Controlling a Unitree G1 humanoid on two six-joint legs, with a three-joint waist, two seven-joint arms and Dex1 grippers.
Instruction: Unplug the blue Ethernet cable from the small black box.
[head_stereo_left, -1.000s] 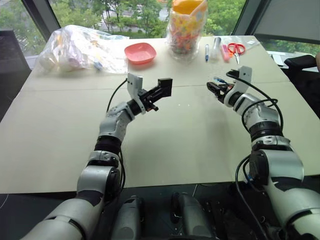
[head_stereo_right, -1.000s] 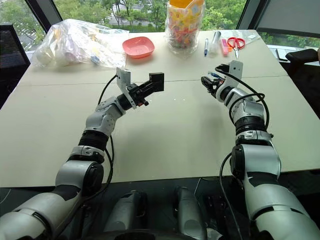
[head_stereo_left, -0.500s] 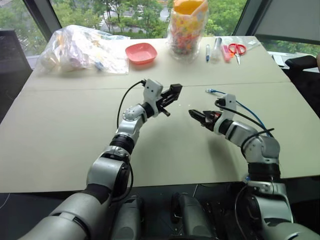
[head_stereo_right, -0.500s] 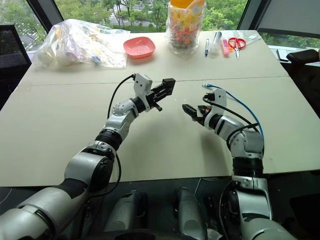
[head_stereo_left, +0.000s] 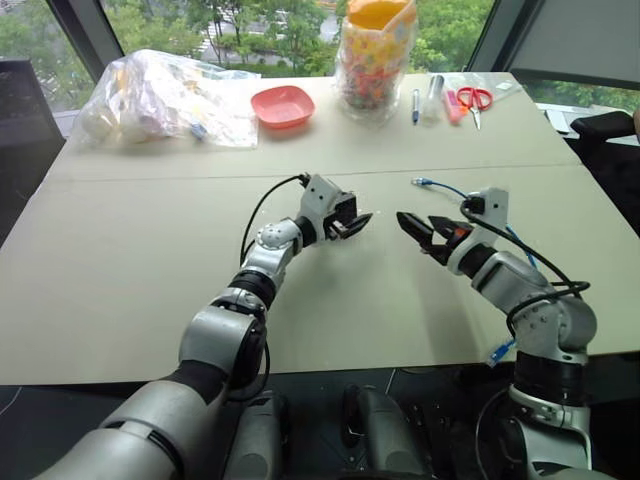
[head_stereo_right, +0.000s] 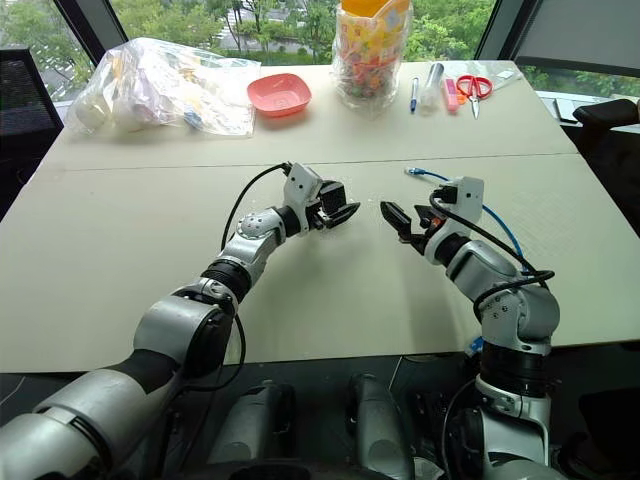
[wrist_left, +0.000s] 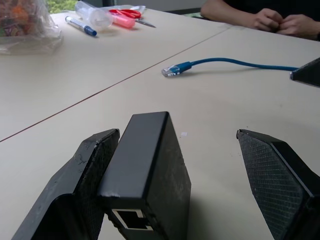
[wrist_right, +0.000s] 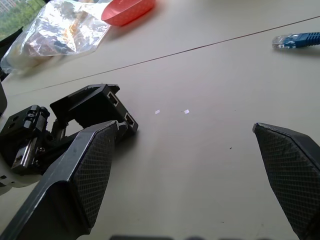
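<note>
- Left eye view: left pincer (head_stereo_left: 350, 217) is sitting at frame centre with its fingers apart, the small black box (head_stereo_left: 345, 211) between them; right pincer (head_stereo_left: 418, 228) is just right of centre, fingers apart, gripping nothing. The blue Ethernet cable (head_stereo_left: 437, 186) is lying loose on the worktop (head_stereo_left: 120, 260), plug end at centre right, running away behind the right arm.
- Right eye view: same layout. Cable plug is sitting well apart from the box, so the unplugging is looking done.
- Left wrist view: box (wrist_left: 147, 170) is leaning against one finger (wrist_left: 75, 195), the other standing clear; empty port is facing the camera. Risk: box is not clamped, so it could tip or slide if the pincer moves.
- Right wrist view: fingers (wrist_right: 80, 170) spread wide, box (wrist_right: 92, 107) and left pincer lying ahead. Risk: the arms are close, a reach could knock the box.
- Surface: matte beige worktop with a seam line. A pink bowl (head_stereo_left: 281, 105), plastic bags, pens and scissors (head_stereo_left: 472, 98) are sitting along the top edge, windows with trees behind.
</note>
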